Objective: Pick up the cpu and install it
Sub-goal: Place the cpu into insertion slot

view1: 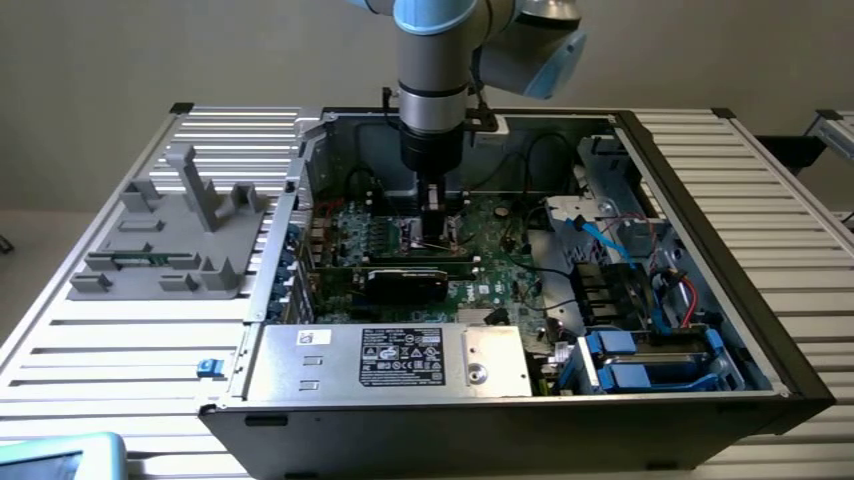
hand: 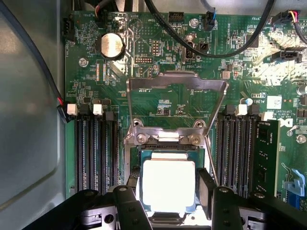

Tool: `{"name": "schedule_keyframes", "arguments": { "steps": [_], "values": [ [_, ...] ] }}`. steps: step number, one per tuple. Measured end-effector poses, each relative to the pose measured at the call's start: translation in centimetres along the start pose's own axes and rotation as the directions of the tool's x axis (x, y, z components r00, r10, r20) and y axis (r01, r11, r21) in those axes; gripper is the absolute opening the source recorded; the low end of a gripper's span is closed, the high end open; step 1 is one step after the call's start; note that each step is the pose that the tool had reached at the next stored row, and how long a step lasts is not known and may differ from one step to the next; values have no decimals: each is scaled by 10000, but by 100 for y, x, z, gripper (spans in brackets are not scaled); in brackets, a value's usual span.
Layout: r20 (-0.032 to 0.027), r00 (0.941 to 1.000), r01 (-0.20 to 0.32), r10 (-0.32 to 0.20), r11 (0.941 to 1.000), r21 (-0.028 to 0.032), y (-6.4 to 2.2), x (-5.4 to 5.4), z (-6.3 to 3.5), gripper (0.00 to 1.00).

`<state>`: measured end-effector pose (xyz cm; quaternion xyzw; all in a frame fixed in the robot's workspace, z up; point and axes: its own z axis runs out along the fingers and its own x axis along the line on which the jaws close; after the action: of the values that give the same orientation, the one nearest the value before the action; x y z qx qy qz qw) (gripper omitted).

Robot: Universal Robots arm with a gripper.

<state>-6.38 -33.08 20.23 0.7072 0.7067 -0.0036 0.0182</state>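
small flat square cpu (hand: 169, 186): silvery-white metal top, blue-green rim | large motherboard (hand: 158, 72): green, fine pale traces | bare metal socket frame (hand: 176, 96): silver | end effector (hand: 171, 191): black | moulded plastic tray (view1: 200, 195): grey | slatted metal tabletop (view1: 747, 200): white stripes | robot arm joint cap (view1: 441, 12): light blue

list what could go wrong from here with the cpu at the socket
1. The gripper holds the cpu right over the socket. If the chip is skewed or tilted, pressing it in might damage the contacts.
2. The fingers sit close to the memory slots on either side and could bump them.
3. The open load plate stands just beyond the cpu and might get knocked.
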Motion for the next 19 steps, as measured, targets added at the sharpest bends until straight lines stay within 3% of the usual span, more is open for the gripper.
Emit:
{"name": "schedule_keyframes", "arguments": {
  "steps": [4, 7, 19],
  "values": [
    [0, 10000, -2, 2, 10000, -82, -31, 0, 6, 56],
    [2, 10000, -5, 5, 9998, -178, -32, 0, 17, 56],
    [1, 10000, -5, 5, 9998, -196, -42, 1, 54, 56]
  ]
}}
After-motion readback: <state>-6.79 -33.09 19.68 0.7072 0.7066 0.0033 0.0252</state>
